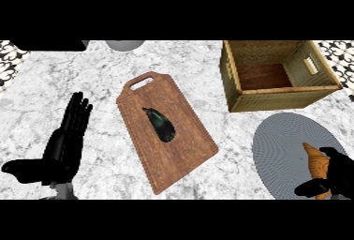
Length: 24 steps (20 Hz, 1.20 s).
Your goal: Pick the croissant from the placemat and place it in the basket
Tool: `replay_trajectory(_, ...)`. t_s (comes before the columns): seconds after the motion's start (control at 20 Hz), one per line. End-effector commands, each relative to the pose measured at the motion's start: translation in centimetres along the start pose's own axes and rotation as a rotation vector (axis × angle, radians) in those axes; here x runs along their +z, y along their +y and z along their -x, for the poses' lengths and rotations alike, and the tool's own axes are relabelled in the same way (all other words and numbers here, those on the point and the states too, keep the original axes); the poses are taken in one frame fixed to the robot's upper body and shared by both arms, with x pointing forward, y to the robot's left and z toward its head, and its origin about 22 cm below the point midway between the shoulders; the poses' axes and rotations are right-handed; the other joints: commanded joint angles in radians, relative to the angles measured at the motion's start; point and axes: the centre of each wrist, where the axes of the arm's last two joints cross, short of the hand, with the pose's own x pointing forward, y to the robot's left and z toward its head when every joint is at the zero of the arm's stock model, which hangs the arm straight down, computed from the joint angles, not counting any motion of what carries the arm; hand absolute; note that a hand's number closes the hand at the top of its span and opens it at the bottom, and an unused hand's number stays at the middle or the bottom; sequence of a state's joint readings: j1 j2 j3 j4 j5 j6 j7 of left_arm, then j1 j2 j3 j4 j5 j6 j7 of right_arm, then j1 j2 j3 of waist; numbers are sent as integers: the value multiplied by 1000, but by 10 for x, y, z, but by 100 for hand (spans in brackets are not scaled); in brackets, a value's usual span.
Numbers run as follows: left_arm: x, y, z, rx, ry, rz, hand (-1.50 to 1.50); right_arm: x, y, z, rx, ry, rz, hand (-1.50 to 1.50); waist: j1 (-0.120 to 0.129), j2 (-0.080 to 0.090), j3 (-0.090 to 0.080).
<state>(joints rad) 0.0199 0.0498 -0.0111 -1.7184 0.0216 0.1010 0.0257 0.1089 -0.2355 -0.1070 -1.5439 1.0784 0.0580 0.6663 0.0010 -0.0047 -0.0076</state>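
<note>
head view: right robot hand grasping croissant on placemat; left robot hand released; cutting board beside basket

The counter is white marble with grey veining. On it lies a reddish-brown wooden cutting board with a darker grain, and on that a very dark, green-black eggplant. Near the counter's far right corner the basket is tan woven wicker with a red-brown wooden floor. The placemat is grey with fine concentric ribbing. The croissant is golden orange-brown. Both hands, left hand and right hand, are glossy black. A black-and-white patterned tile shows at the far corners.
</note>
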Motion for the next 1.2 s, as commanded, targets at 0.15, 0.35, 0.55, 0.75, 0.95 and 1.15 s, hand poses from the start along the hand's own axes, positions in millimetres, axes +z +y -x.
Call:
replay_trajectory(0.15,-6,-5,3,4,-6,6,0,0,4,0,146,-81,-39,150,-4,4,7)
replay_trajectory(0.35,-5,-7,9,5,-16,6,0,-2,34,-13,167,-103,-9,150,1,6,8)
replay_trajectory(0.55,-5,0,2,-14,-5,-2,0,1,23,-9,171,-123,25,150,-1,5,8)
replay_trajectory(0.75,-14,-6,2,-7,-6,27,0,37,26,-77,198,-396,-15,150,23,9,7)
replay_trajectory(0.95,-13,-30,-2,23,-20,106,0,103,31,-153,197,-846,-95,150,117,21,9)
replay_trajectory(1.15,-15,-22,0,12,-4,66,0,143,40,-192,160,-969,-34,150,63,13,9)
